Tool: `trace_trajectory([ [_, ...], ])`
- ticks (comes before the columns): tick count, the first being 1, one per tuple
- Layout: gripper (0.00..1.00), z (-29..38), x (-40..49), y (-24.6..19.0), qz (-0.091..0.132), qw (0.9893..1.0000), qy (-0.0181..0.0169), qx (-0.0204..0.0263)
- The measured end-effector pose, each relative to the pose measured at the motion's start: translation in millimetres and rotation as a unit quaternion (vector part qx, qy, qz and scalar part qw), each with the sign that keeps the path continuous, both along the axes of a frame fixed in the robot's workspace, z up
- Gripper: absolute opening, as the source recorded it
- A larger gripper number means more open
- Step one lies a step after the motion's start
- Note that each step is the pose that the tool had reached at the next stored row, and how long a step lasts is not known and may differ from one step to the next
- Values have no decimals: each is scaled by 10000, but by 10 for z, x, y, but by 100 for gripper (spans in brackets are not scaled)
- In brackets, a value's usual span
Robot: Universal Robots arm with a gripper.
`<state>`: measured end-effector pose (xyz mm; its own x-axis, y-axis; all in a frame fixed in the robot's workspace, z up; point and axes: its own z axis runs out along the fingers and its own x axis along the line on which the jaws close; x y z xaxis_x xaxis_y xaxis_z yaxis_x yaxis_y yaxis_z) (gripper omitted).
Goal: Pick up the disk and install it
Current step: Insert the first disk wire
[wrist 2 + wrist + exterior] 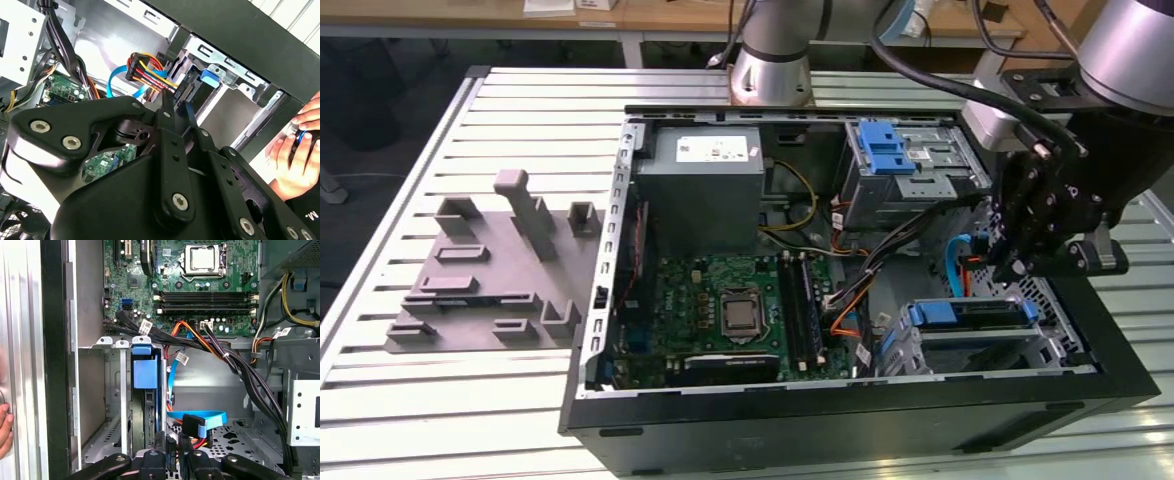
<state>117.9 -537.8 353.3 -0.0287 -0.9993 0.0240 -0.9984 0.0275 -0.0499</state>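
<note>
Tool (1023, 262): fingers nearly together, gripping nothing, poised over the open computer case (854, 420). Disk (966, 314): seated in its drive cage, blue carrier visible beside the case wall.

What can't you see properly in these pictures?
1. The disk: in the first wrist view it sits edge-on in the metal cage. The cage walls hide its flat sides.
2. The motherboard: in the second wrist view the robot's hand covers most of it.
3. A person's hand: it is cut off by the second wrist view's edge, and what it holds cannot be told.
</note>
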Motion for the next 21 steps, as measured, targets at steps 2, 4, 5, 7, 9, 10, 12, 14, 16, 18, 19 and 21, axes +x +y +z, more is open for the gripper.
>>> trace_trajectory([
  [2, 25, -6, 6, 2, 0, 10000, 0, -1],
  [4, 25, -11, 7, 1, -1, 10000, 0, -1],
  [5, 25, -11, 8, 1, -1, 10000, 0, -1],
  [7, 17, -12, 8, 2, 0, 10000, 0, -1],
  [9, 16, -12, 9, 2, 0, 10000, 0, -1],
  [10, 16, -12, 9, 2, 0, 10000, 0, 0],
  [12, 16, -12, 10, 2, 0, 10000, 0, 0],
  [14, 16, -12, 11, 2, 0, 10000, 2, 0],
  [16, 16, -13, 18, 2, 1, 10000, 24, 0],
  [18, 16, -16, 20, 2, 0, 9999, 102, 1],
  [19, 16, -21, 20, 2, 0, 9999, 133, 1],
  [21, 16, -38, 19, -16, -3, 9999, 154, -1],
])
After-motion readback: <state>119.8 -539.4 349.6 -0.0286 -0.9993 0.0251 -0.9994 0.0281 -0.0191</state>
